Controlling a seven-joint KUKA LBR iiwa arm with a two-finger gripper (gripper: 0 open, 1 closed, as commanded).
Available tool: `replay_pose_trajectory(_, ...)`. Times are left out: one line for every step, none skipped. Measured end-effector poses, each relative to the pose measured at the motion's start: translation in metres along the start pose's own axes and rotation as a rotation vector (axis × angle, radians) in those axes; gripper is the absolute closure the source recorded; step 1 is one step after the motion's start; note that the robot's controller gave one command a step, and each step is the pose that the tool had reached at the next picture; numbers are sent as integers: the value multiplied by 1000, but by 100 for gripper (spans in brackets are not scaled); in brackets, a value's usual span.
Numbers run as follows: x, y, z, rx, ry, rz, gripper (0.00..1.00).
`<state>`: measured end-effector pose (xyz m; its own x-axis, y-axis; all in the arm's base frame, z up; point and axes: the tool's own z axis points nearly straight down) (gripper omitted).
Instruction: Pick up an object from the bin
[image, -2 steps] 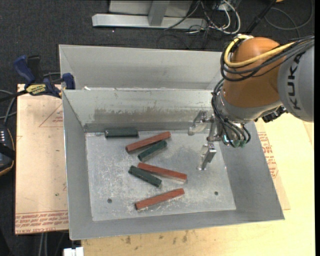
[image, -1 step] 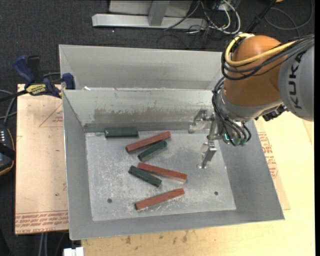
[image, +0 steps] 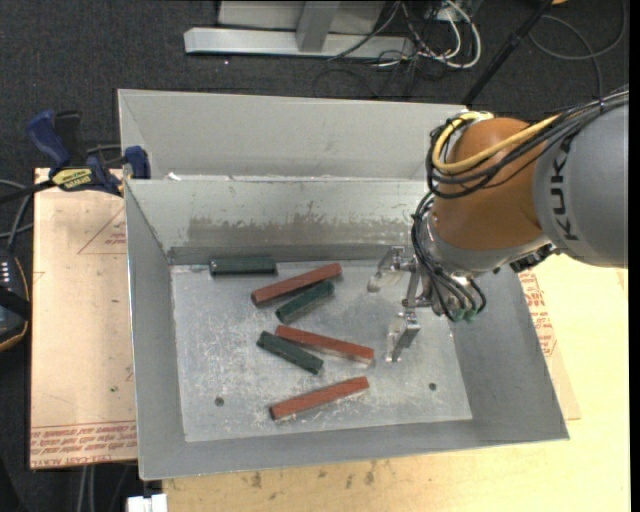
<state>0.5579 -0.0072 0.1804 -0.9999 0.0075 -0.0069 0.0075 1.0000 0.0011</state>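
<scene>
Our gripper (image: 396, 306) hangs open and empty at the right of the bin (image: 300, 215). The nearest red-brown bar (image: 324, 344), mid-bin, looks stiff and light; we'd pinch across its narrow middle.

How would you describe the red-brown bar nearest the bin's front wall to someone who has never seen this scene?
Look into the grey metal bin, at the scatter of bars on its floor. The red-brown bar lies closest to the front wall, slanting slightly. Unlike the other red-brown bars, each beside a dark green bar, it lies alone.
</scene>
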Motion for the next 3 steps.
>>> replay_pose_trajectory(-39,29,102,0,-13,-193,100)
replay_pose_trajectory(-39,29,102,0,-13,-193,100)
replay_pose_trajectory(-39,29,-63,0,-3,-141,100)
